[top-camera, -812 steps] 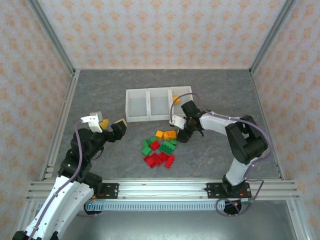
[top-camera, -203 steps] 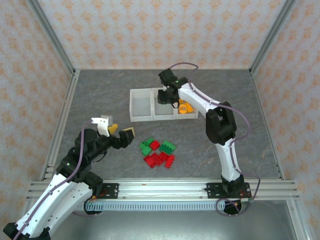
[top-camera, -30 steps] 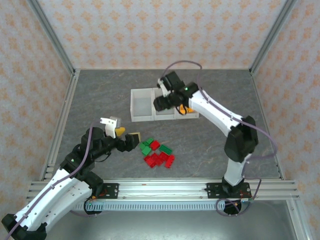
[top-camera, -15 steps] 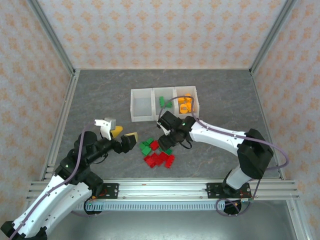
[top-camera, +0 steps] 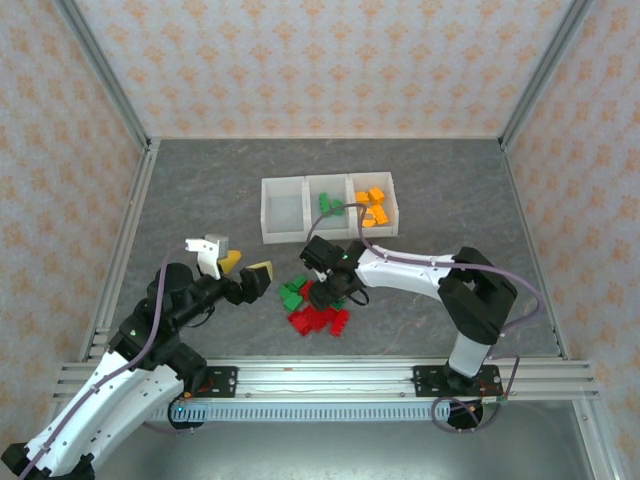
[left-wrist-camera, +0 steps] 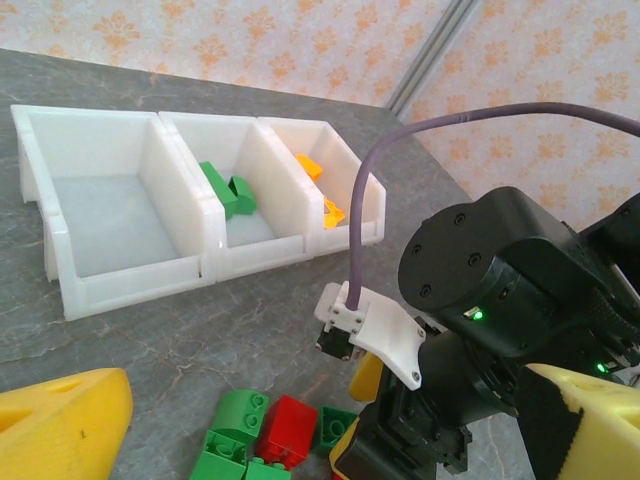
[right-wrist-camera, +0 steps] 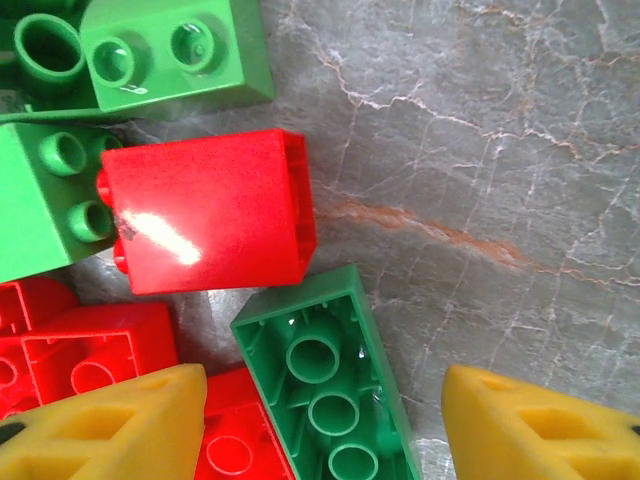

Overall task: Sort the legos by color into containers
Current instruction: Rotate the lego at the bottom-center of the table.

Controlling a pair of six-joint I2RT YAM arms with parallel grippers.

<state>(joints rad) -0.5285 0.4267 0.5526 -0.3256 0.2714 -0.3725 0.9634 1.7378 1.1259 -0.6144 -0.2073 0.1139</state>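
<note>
legos (top-camera: 315, 305) lie in a tight red-and-green heap on the table (top-camera: 440, 200), directly under the right end effector (right-wrist-camera: 320, 428), whose fingers are spread wide with nothing pinched. between its two yellow pads (right-wrist-camera: 100, 425) sits a green brick (right-wrist-camera: 335, 385), turned studs-down so its hollow tubes face up. a red brick (right-wrist-camera: 210, 210) touches that brick's far corner, and more red pieces crowd against one pad.

these bricks look light, hard and glossy, so i judge they will not give under pressure but may slip or twist out of a grip. the flat long walls of the green brick seem the best place to close on, not a corner. with neighbours touching, a closing pad could nudge the red ones.

the left end effector (top-camera: 248, 270) hangs just beside the heap, also parted and holding nothing. the containers (top-camera: 283, 237) stand beyond the right end effector, apart from the heap. green pieces (top-camera: 328, 203) lie in the middle bin and orange pieces (top-camera: 372, 208) in the bin on the right arm's side.

the table is a flat grey marbled sheet that should let a brick slide. patterned walls (top-camera: 320, 70) and a metal frame (top-camera: 300, 375) close it in.
</note>
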